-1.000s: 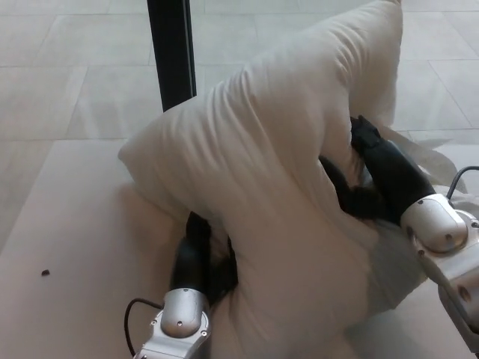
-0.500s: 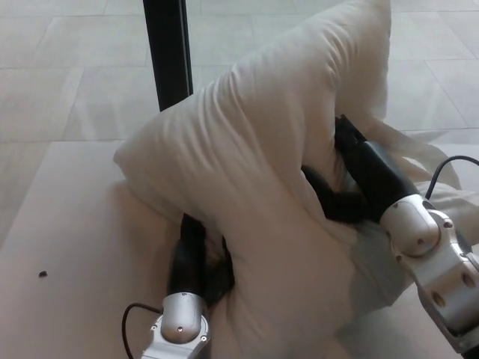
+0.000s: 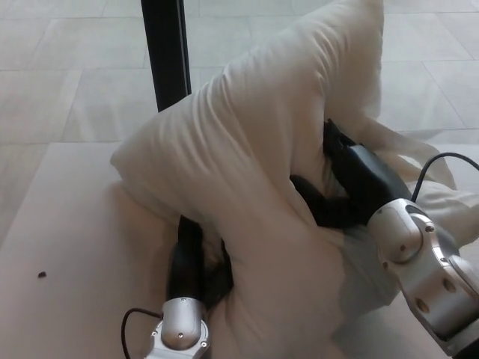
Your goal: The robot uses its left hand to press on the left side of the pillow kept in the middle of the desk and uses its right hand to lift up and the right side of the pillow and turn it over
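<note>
A big white pillow (image 3: 254,172) stands folded up over the middle of the desk (image 3: 67,239), its right side raised high and leaning leftward. My left hand (image 3: 196,258) reaches under the pillow's lower left part, its black fingers buried in the fabric. My right hand (image 3: 340,191) presses into the raised right side, fingers sunk in the pillow and gripping it. The fingertips of both hands are hidden by folds.
A black post (image 3: 166,52) stands behind the desk at upper left. A small dark speck (image 3: 42,274) lies on the desk at left. Tiled floor (image 3: 67,82) lies beyond the desk's far edge. A black cable (image 3: 441,161) loops by my right wrist.
My right arm has pushed leftward, carrying the raised side of the pillow further over to the left. My left hand stays under the pillow.
</note>
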